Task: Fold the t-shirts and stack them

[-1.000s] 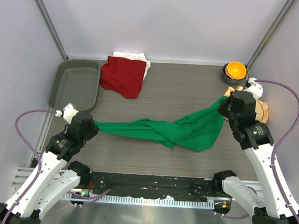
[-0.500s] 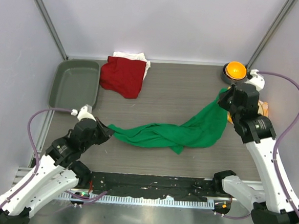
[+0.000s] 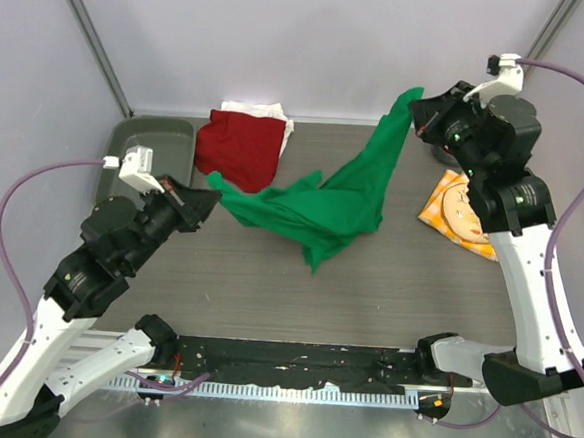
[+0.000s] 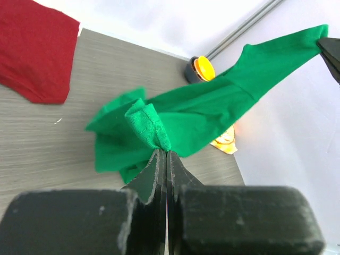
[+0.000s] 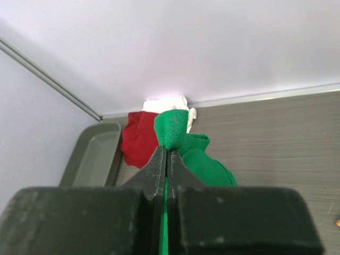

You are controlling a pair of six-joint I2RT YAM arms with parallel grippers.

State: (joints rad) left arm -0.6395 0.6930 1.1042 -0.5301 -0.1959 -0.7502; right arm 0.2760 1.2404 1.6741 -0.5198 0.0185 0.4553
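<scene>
Since the green t-shirt point(image 3: 323, 206) is hung twisted between the grippers over the middle of the table point(image 3: 366, 304), a crooked fold can be expected if it is laid down so. The left gripper point(image 3: 210, 195) is closed on one crumpled end at the left, the right gripper point(image 3: 418, 101) on the other end, high at the far right. Only little cloth is pinched, so a slip could be caused by a hard pull.
</scene>
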